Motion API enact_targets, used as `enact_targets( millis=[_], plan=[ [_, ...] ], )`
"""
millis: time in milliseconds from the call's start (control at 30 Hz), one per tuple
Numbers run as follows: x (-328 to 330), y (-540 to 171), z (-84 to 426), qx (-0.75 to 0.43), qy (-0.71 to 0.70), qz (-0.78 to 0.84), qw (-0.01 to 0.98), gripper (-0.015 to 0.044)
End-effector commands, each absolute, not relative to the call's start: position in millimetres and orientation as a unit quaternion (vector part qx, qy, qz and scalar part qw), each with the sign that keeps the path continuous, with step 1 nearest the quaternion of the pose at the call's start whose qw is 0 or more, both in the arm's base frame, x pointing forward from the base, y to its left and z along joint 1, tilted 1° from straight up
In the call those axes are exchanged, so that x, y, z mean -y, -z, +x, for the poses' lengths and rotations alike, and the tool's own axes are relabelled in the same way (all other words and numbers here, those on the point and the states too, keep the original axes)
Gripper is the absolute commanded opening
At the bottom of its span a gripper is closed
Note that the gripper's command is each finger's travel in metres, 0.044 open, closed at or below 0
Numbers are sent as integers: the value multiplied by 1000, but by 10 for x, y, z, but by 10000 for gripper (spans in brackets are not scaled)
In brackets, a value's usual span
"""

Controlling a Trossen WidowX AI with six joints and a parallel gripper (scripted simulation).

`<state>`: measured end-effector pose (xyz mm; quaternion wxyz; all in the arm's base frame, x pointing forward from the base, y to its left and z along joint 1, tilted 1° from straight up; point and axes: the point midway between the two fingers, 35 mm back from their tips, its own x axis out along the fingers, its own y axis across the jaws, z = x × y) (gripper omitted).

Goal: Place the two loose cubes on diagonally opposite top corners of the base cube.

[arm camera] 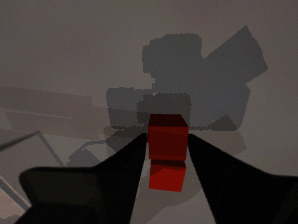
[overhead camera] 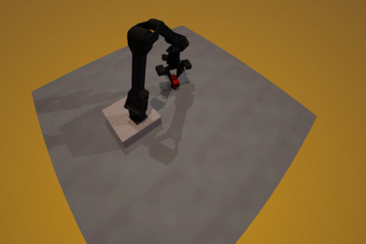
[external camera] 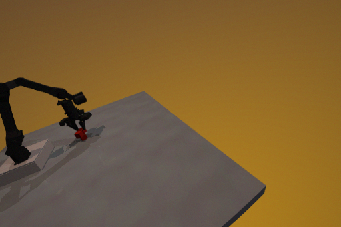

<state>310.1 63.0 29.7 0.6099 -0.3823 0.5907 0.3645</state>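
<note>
Flanking red cubes (overhead camera: 175, 82) (external camera: 80, 134) (arm camera: 168, 144), tool (overhead camera: 174, 76) (external camera: 80, 129) (arm camera: 166, 137) slightly open

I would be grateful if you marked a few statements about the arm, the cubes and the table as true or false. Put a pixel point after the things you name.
1. The gripper (overhead camera: 175, 76) (external camera: 80, 128) (arm camera: 166, 137) points down toward the table (overhead camera: 214, 184) (external camera: 166, 171) (arm camera: 50, 40). True.
2. The cube between the fingers, seen in the wrist view (arm camera: 168, 142), is blue. False: it is red.
3. The arm stands on a pale, square-cornered block (overhead camera: 123, 135) (external camera: 43, 158). True.
4. The gripper is beyond the table's edge. False: it is above the table.
5. In the wrist view, two red blocks show between the fingers. True.
6. The wrist view shows the fingers pointing away from any red block. False: they flank one.
</note>
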Motion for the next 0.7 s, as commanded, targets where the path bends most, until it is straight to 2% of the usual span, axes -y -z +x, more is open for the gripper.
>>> enact_targets(
  millis=[0,667],
  plan=[
    [-631,-377,3098,-591,-364,-382,610,205],
    [-633,-541,3092,-591,-364,-382,610,205]
  ],
)
